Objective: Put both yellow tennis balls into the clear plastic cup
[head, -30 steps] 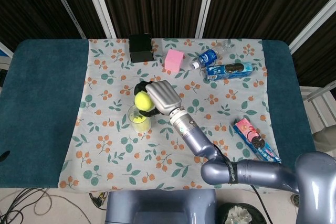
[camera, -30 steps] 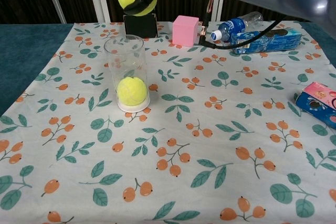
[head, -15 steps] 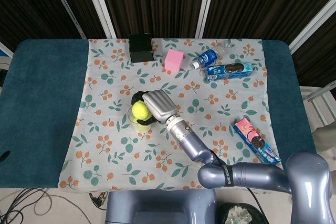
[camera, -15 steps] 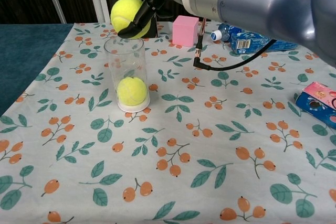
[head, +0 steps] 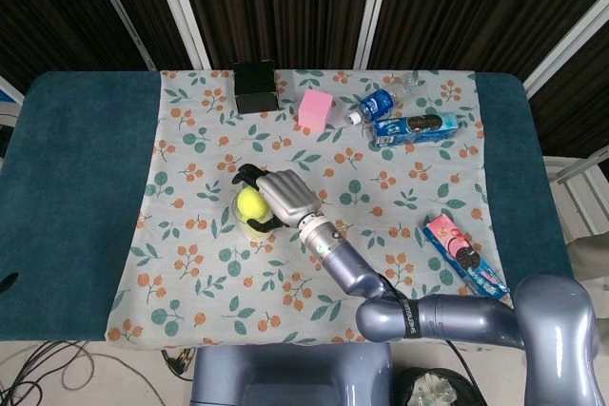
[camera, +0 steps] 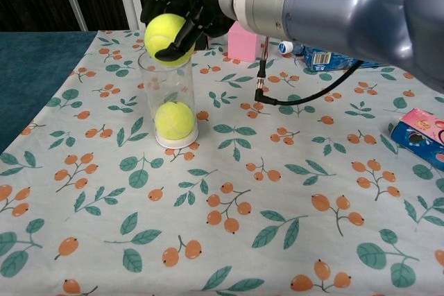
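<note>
Yellow tennis ball (camera: 162,33) gripped by right robot hand (camera: 186,13) at clear cup (camera: 168,98) rim, no legible writing

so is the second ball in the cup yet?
Not yet. The right hand holds the second ball at the cup rim; the first ball rests at the bottom.

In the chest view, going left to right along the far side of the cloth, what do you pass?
Tennis ball held in the right hand above the clear cup → pink block → water bottle → blue cookie pack.
</note>
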### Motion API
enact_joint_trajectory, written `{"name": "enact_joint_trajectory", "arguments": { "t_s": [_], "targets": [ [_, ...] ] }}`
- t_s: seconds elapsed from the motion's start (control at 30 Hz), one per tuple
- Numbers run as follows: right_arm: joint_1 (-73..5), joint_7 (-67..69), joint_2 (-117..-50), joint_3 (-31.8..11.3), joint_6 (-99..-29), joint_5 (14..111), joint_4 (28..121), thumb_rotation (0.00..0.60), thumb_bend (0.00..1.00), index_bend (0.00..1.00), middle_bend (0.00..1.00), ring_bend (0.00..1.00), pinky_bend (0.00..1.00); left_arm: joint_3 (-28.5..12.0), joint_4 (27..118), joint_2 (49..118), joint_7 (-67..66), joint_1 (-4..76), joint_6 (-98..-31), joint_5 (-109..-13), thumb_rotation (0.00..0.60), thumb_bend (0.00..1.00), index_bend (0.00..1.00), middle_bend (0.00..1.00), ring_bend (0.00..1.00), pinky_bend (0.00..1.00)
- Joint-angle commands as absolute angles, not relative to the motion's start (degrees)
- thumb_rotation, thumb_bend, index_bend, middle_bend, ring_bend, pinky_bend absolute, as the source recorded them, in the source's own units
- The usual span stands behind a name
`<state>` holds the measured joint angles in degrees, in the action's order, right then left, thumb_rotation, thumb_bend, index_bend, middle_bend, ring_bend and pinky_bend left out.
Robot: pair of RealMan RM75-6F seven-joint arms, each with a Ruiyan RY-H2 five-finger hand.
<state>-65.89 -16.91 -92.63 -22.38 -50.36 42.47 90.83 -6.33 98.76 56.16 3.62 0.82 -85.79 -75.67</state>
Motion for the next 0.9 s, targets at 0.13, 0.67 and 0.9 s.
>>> {"name": "enact_joint_trajectory", "arguments": {
  "t_s": [0.13,0.67,0.9],
  "targets": [
    [-66.53,-17.08,-93.26,-22.42,-50.6,41.41,90.35,0.6,0.36,0.25,0.16,0.32,0.98,-6.35,98.74,56.15,3.68,0.84,-85.68,-75.54,0.6,0.03,0.09,0.0,0.0,0.04],
    [-66.27,-14.95,-91.58,-23.5,-51.16,42.55,92.35,0.6,0.21,0.18,0.05,0.12,0.02,-6.46,98.72,56.06,3.81,0.76,-85.8,-75.39,0.6,0.03,0.09,0.0,0.0,0.04],
    [-62.03,-14.13,-86.64,-23.75,-57.23,46.68,94.38,0.6,0.21,0.18,0.05,0.12,0.02,-6.54,98.68,56.02,3.82,0.75,-85.78,-75.22,0.6,0.03,0.09,0.0,0.0,0.04]
  ]
}}
